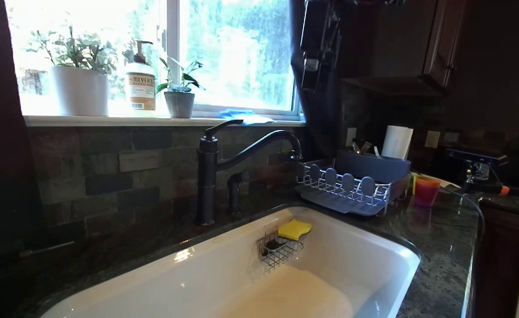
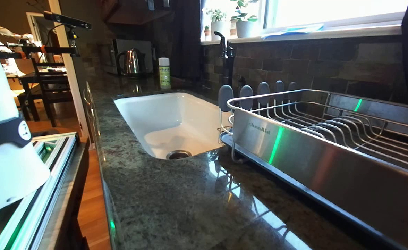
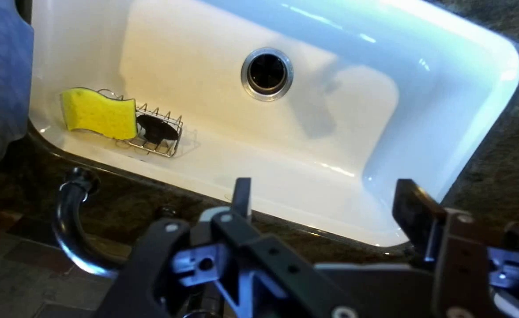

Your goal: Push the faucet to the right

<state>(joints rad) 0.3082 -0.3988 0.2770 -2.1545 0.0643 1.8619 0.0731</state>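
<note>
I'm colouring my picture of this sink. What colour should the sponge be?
Bright yellow. The sponge shows best in the wrist view.

Faucet (image 1: 207,185) on counter (image 1: 445,251) between sink (image 1: 367,251) and wall (image 1: 139,161)

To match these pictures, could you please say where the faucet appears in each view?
In an exterior view: the faucet stands near the centre.
In an exterior view: the faucet rises at upper middle.
In the wrist view: its spout arches at lower left, partly hidden by the gripper.
Shared landmark: the white sink, visible in all three.
</note>
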